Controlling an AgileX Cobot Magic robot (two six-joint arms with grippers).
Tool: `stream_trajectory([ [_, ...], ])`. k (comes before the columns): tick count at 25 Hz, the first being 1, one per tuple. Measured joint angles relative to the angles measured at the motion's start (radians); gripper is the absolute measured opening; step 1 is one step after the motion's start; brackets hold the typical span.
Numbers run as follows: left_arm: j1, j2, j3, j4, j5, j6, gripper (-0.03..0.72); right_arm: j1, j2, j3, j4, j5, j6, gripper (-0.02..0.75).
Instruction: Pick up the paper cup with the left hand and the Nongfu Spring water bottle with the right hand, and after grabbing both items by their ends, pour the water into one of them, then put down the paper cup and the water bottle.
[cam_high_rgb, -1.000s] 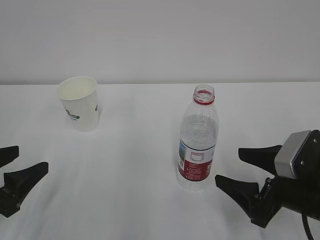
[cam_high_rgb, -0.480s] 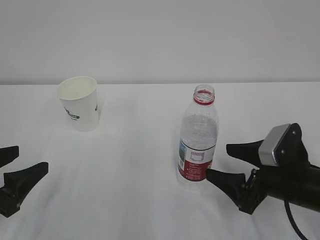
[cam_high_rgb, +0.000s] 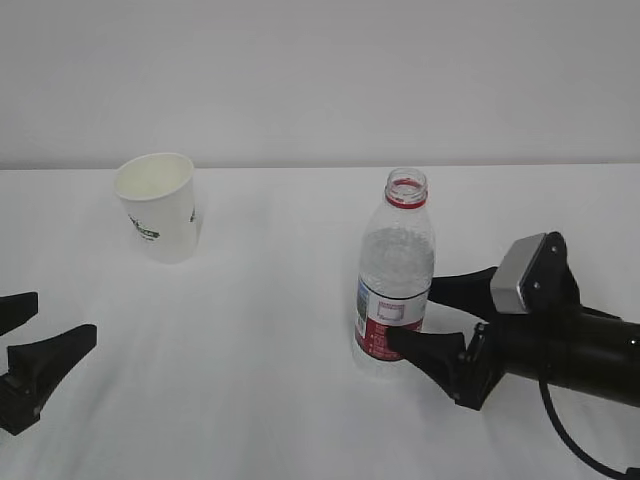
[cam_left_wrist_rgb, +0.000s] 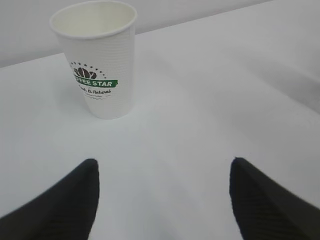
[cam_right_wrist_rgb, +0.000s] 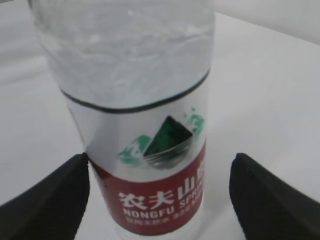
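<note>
Nothing picked up yet. My right hand (cam_high_rgb: 435, 322) is open, jaws either side of the bottle (cam_high_rgb: 395, 275) near its base, not clamped. Left hand (cam_high_rgb: 28, 335) open, well short of the cup (cam_high_rgb: 159, 206), far left of bottle. Grabs, pour, put-down all left.

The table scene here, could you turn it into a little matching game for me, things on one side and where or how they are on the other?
Things:
1. paper cup
2. Nongfu Spring water bottle
3. left gripper
4. right gripper

States:
A. open, its fingers either side of the bottle's lower part
B. upright, capless, red neck ring
C. open, low at the table's near left edge
D. upright, far left, green logo

Pairs: 1-D, 2-B, 3-C, 4-A
</note>
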Motion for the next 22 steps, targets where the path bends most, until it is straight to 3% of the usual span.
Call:
stream_trajectory([
  [8,0.0,0.0,0.0,0.0,0.0,0.0,0.591,0.064,0.015,-0.089,-0.008,0.016,0.014,0.664],
  [22,0.0,0.0,0.0,0.0,0.0,0.0,0.591,0.069,0.015,-0.13,-0.015,0.039,0.044,0.653],
])
